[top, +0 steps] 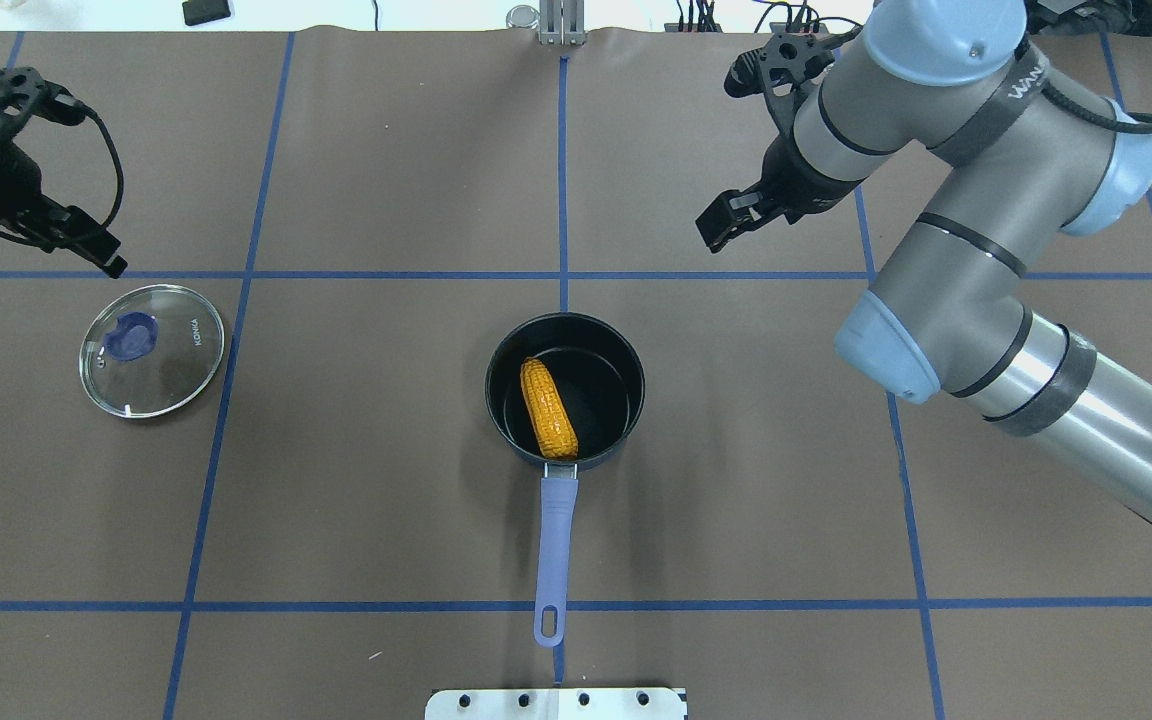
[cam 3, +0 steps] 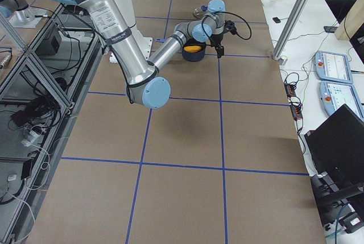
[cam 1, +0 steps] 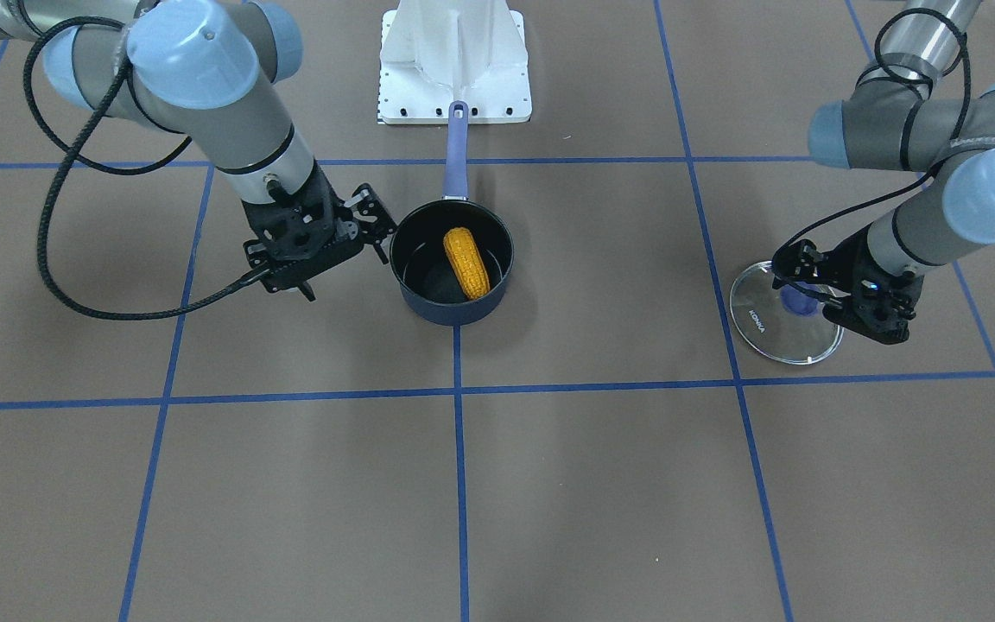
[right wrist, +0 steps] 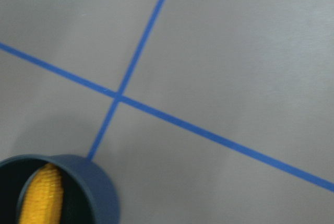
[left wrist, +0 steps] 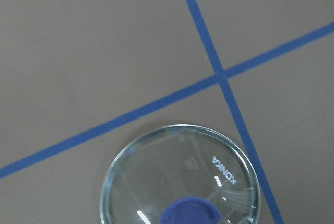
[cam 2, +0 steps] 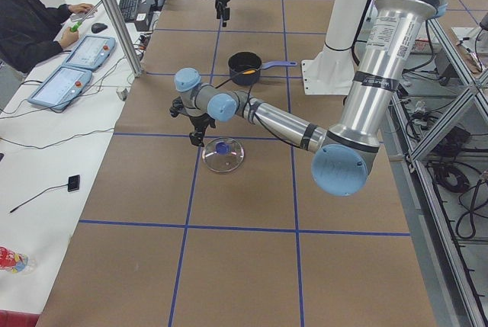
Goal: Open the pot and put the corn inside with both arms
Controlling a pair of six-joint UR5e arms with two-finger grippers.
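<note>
A wide table (top: 386, 150) is covered in a brown mat, marked into large squares by blue tape lines (top: 564, 180). Seen from behind the robot, a white bench (cam 2: 46, 152) runs along the far edge. A seated person (cam 2: 30, 22) and two tablet-like control pads (cam 2: 59, 87) are at the bench. A slanted metal post (cam 2: 114, 14) rises at that edge. A white base plate (top: 556, 703) sits at the near edge. Behind it, an open metal frame (cam 2: 454, 125) holds loose cables.

The pot (top: 608, 400) stands in the middle of the table on the centre tape line, uncovered. Its long handle (top: 554, 540) points near, toward the base plate. The corn (top: 548, 407) lies inside the pot, one end against the wall by the handle.

The glass lid (top: 176, 370) lies flat on the mat far to the left, knob (top: 131, 335) up, well apart from the pot. The left claw (cam 1: 795, 278) hangs above the lid's far side, not touching it. Its fingers are apart and hold nothing. The right claw (cam 1: 381, 229) hangs raised to the right of the pot, not touching it. Its fingers are also apart and hold nothing.

Brown mat stretches between the pot and the lid and across the far row of squares. It also covers the near squares on either side of the handle. The right arm (top: 986, 280) slants over the near right squares.
</note>
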